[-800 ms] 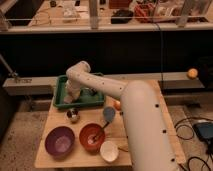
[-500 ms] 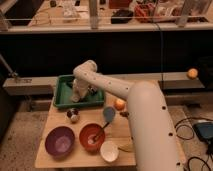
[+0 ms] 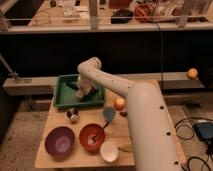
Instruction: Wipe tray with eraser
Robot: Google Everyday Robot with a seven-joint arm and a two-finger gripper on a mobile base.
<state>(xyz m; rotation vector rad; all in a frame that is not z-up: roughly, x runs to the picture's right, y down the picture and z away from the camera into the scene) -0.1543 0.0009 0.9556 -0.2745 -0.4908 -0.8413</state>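
The green tray [image 3: 65, 95] sits at the back left of the wooden table [image 3: 55, 155]. My white arm reaches from the lower right over the table and bends down into the tray. My gripper [image 3: 81, 92] is low inside the tray, at its middle right part. The eraser is hidden under the gripper, so I cannot make it out.
A purple bowl [image 3: 59, 141], an orange bowl [image 3: 91, 136] with a blue spoon [image 3: 108, 115], and a small white bowl [image 3: 109, 151] stand at the front. A small dark cup [image 3: 73, 115] and an orange ball [image 3: 119, 103] lie mid-table. Another orange ball [image 3: 192, 73] sits on the right shelf.
The arm's elbow has swung right and the gripper has shifted to the right inside the tray.
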